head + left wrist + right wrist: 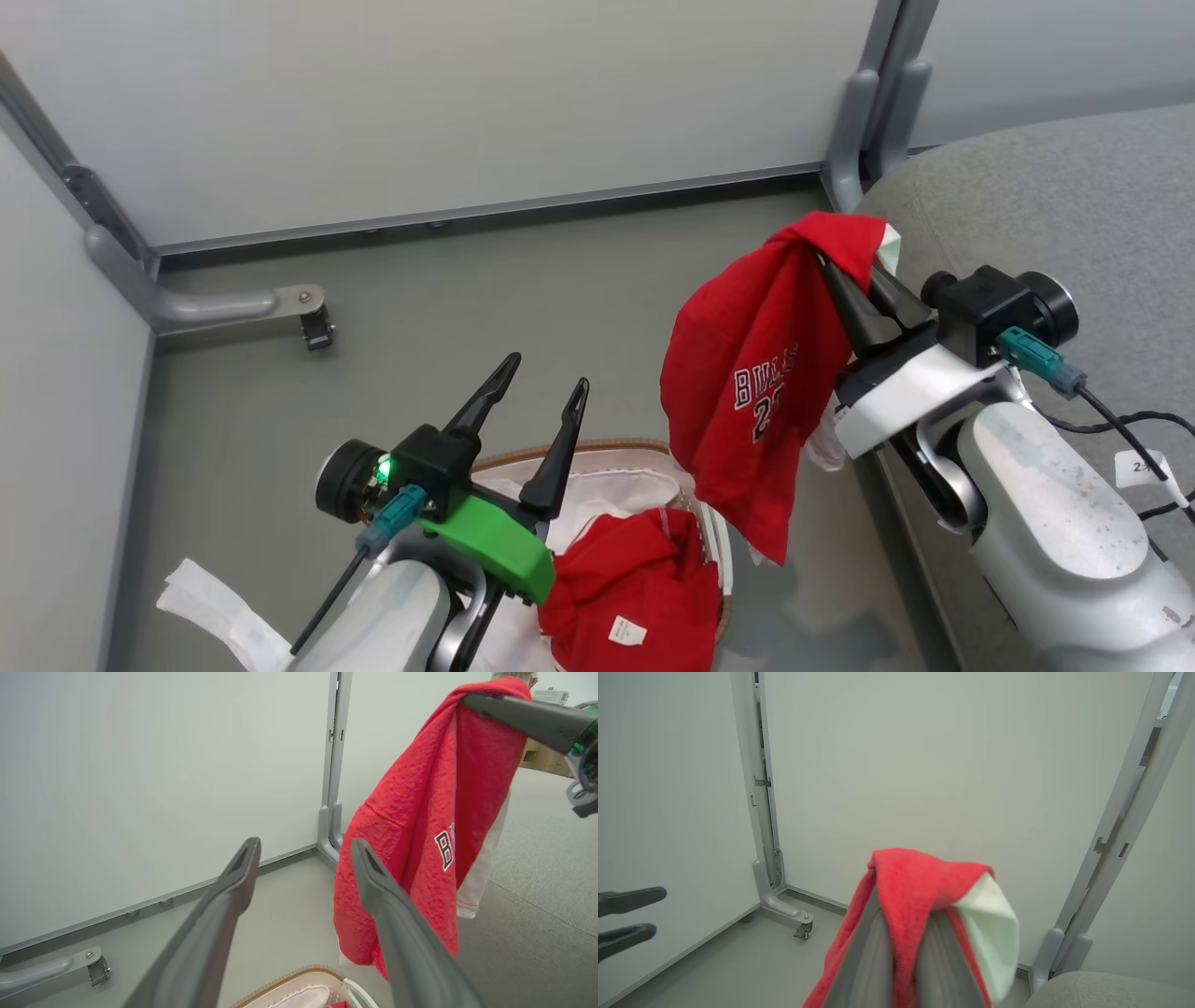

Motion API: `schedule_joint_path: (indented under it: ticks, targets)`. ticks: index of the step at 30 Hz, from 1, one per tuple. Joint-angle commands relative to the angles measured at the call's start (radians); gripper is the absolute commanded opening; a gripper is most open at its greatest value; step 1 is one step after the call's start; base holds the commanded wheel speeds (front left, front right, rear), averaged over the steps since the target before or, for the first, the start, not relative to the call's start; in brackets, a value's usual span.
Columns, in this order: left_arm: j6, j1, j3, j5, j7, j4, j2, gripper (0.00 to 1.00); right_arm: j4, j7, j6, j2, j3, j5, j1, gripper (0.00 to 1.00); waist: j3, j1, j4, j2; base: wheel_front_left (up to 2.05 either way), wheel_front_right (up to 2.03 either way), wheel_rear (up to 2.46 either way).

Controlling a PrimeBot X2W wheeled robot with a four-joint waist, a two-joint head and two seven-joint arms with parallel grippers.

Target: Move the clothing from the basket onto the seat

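Observation:
My right gripper [834,254] is shut on the top of a red jersey [747,373] lettered "BULLS", with white trim. The jersey hangs free in the air beside the grey seat [1055,205], above the floor and the basket's right edge. In the right wrist view the red jersey [910,877] drapes over my fingertips, and the seat [1111,991] lies at the lower right. A second red garment [635,579] lies in the white basket [579,450] on a white sheet [597,495]. My left gripper [546,373] stands open and empty above the basket, left of the hanging jersey [420,835].
Pale partition walls close off the back and left. A caster foot [316,327] sits on the grey floor at left, and a grey post foot [854,140] stands by the seat's far corner. A white fabric strip [215,607] hangs from my left arm at lower left.

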Motion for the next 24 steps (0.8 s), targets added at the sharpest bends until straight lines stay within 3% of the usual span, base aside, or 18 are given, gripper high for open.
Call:
schedule_joint_path:
  ticks: [1, 17, 24]
  targets:
    - [-0.006, 0.018, 0.008, 0.010, 0.000, 0.004, -0.005, 1.00, -0.003, -0.005, -0.001, 0.001, -0.009, -0.010, -0.003, 0.00, 0.012, 0.0000, -0.038, 0.0000, 0.00, 0.00, 0.00]
    - [-0.038, -0.013, 0.032, 0.073, 0.000, 0.021, -0.035, 1.00, -0.032, -0.005, -0.001, 0.011, -0.064, -0.035, 0.000, 0.00, 0.101, 0.0000, -0.314, 0.0000, 0.00, 0.00, 0.00]
    - [-0.048, -0.029, 0.030, 0.094, 0.000, 0.037, -0.038, 1.00, -0.041, -0.005, -0.001, 0.022, -0.084, -0.041, 0.016, 0.00, 0.127, 0.0000, -0.398, 0.0000, 0.00, 0.00, 0.00]
